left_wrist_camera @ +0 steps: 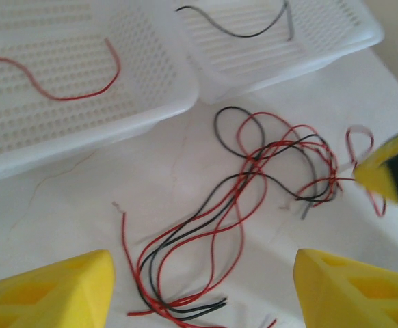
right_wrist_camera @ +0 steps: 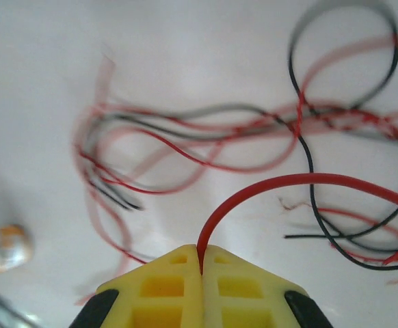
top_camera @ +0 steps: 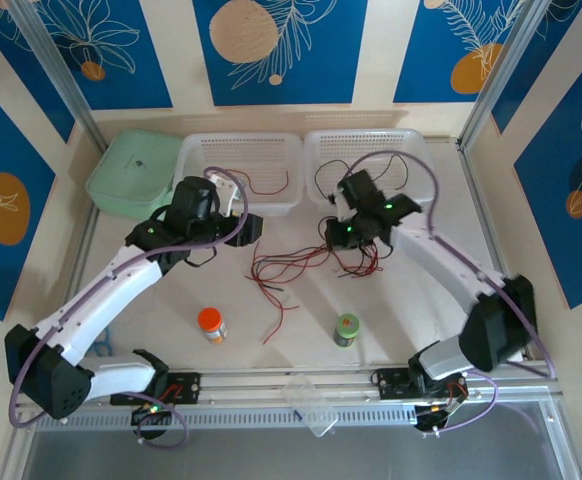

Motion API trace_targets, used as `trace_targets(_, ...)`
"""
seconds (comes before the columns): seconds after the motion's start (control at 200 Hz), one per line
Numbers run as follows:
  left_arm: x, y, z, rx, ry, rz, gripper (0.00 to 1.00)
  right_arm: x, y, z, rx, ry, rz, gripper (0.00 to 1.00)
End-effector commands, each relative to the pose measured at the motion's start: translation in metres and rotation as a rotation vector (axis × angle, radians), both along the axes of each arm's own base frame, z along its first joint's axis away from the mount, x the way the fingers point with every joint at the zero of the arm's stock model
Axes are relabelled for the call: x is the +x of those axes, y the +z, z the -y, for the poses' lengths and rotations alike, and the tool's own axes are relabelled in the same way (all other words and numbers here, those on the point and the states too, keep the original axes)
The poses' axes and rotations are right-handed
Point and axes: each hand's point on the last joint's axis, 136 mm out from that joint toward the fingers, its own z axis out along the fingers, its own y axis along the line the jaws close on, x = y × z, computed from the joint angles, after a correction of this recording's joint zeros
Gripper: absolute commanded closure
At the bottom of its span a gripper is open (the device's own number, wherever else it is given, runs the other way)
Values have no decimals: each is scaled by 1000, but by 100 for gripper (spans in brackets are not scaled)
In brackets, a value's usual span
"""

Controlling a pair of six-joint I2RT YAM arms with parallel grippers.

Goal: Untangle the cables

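Jaws spread wide on the left gripper (left_wrist_camera: 199,297), poised above the tangled cables (left_wrist_camera: 254,171) lying on the table (left_wrist_camera: 62,198) just before the white baskets (left_wrist_camera: 185,102); jaws pressed together on the right gripper (right_wrist_camera: 200,258), pinching one red cable (right_wrist_camera: 274,183). Draw it out slowly, rightward; pin the heap with the left against dragging black loops.

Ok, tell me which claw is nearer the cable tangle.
Right. The right claw is shut on a red cable at the right edge of the tangle; the left claw hangs open off its left side, apart from it.
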Motion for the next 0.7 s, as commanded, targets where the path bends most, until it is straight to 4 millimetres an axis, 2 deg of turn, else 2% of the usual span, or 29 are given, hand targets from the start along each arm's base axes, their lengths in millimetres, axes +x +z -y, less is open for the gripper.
trace_targets(0.0,-13,18,18,-55,-116,78,31,-16,57,-7,176,27,7,100)
trace_targets(0.225,-26,35,26,-77,-173,160,31,-21,158,-18,350,88,161,100)
trace_targets(0.435,-39,51,40,-121,-250,226,31,-34,234,-27,507,145,288,100)
trace_targets(0.695,-45,45,59,-86,-304,228,31,-50,326,-19,603,180,488,100)
